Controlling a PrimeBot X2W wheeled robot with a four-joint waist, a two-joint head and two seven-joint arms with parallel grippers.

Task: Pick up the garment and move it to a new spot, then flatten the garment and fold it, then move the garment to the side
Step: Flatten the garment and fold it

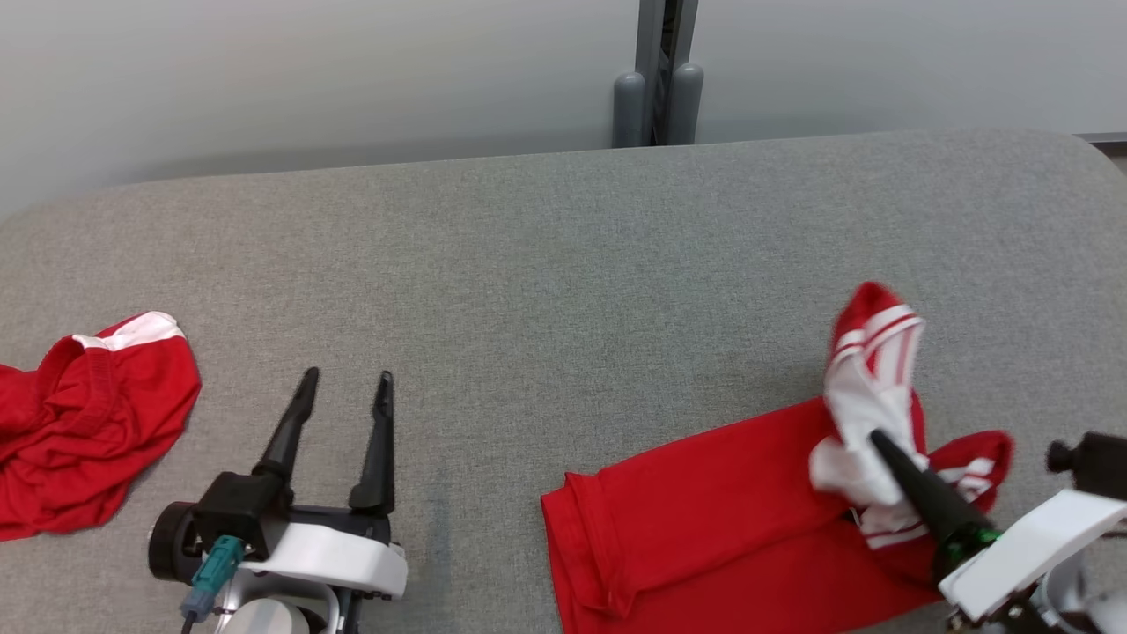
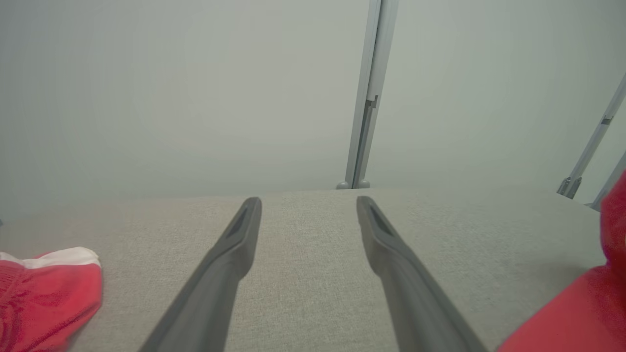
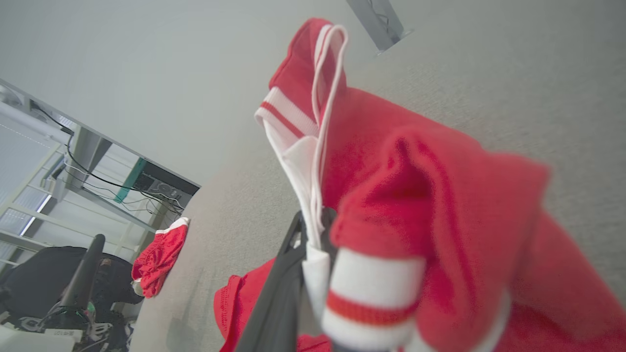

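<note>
I see a grey cloth table (image 1: pixel 546 255) against a pale wall (image 1: pixel 308 70); a grey post (image 1: pixel 662 62) stands behind it; the light is soft and even.

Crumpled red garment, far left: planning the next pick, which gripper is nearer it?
Left. The left gripper is open beside the crumpled garment; the right gripper is far across, shut on the striped garment.

Lab: padded table (image 1: pixel 563 264), cabled metal frame (image 3: pixel 88 146)
</note>
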